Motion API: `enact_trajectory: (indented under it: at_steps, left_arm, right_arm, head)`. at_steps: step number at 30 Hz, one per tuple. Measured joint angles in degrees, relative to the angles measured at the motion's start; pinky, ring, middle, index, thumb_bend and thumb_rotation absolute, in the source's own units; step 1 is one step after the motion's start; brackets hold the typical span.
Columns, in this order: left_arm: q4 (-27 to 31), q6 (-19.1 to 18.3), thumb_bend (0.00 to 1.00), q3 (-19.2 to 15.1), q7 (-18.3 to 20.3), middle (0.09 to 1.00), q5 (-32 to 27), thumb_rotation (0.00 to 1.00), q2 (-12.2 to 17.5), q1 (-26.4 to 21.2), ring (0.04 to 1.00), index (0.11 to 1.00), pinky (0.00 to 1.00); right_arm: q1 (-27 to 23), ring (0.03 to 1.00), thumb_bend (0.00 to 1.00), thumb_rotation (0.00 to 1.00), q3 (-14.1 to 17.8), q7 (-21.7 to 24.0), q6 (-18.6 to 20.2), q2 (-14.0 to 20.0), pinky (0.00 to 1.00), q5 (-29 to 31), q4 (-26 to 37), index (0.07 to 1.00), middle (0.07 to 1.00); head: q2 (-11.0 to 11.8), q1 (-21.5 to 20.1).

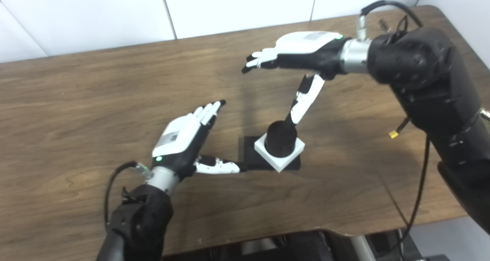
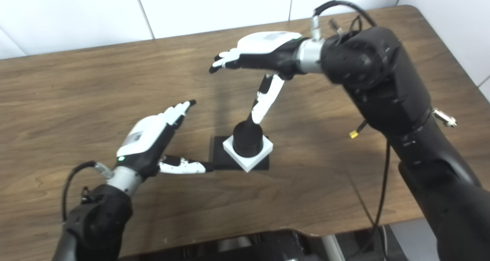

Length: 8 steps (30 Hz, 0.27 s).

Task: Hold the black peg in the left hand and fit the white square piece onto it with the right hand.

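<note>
Counter: the brown wood-grain counter (image 1: 76, 100) fills most of both views, with white wall panels behind its far edge.
Right arm: the bulky black arm comes in from the lower right and bends across the counter's far right part; a thin black cable hangs down beside it, carrying a small yellow tag (image 1: 393, 134).
Right robot hand: the white-and-black right robot hand (image 1: 294, 50) hovers above the counter, palm down, fingers stretched out leftward and spread, holding nothing. Its thumb (image 1: 304, 100) points down toward the peg, its tip at or just beside the peg's top rim; actual contact is not clear.
Left arm: the black forearm rises from the lower left edge, a black cable looping at its wrist.
Left robot hand: the white-backed left robot hand (image 1: 183, 138) sits low over the counter just left of the base, fingers straight and held together, pointing away up and to the right, gripping nothing. Its thumb (image 1: 218, 166) reaches right, its tip touching or nearly touching the base's left edge.
Base: a flat black square base plate (image 1: 249, 148) lies on the counter, mid-scene.
White piece: the white square block (image 1: 281, 157) rests on the base, turned diamond-wise, already seated around the peg.
Peg: the black cylindrical peg (image 1: 281, 138) stands upright through the white block's middle, held by neither hand.
</note>
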<state>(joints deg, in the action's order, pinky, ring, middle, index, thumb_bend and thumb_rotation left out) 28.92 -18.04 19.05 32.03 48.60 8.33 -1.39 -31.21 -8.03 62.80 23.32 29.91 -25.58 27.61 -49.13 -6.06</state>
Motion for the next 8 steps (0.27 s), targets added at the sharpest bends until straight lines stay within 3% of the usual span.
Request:
enact_trajectory:
  at_steps: [2,3,4,8]
  left_arm:
    - [1.6,0.0,1.00,-2.0,0.2,1.000,-3.1,0.50,0.9,-0.1,0.988,1.000,0.89]
    - [2.0,0.0,1.00,-3.1,0.1,0.998,-4.5,0.54,1.3,-0.1,0.972,1.000,0.84]
    - [2.0,0.1,1.00,-4.4,-0.2,0.999,-6.1,0.55,1.4,-0.2,0.970,1.000,0.83]
    - [2.0,-0.9,1.00,-10.8,-2.1,1.000,-15.3,0.58,0.7,0.6,0.996,1.000,0.88]
  right_arm:
    - [2.1,0.977,1.00,0.77,3.7,-3.7,1.4,-1.7,0.94,4.6,-0.9,0.914,0.957]
    - [3.3,0.954,0.98,0.91,4.9,-5.4,1.8,-2.7,0.90,6.6,-1.7,0.929,0.960]
    - [4.7,0.950,0.96,0.95,6.1,-7.0,1.9,-3.5,0.89,8.5,-2.2,0.935,0.963]
    - [10.7,0.966,0.90,1.00,10.1,-12.7,2.6,-5.8,0.87,14.8,-4.2,0.958,0.969]
  head:
    - [0.8,0.8]
    - [1.5,1.1]
    - [1.8,1.4]
    - [3.6,2.2]
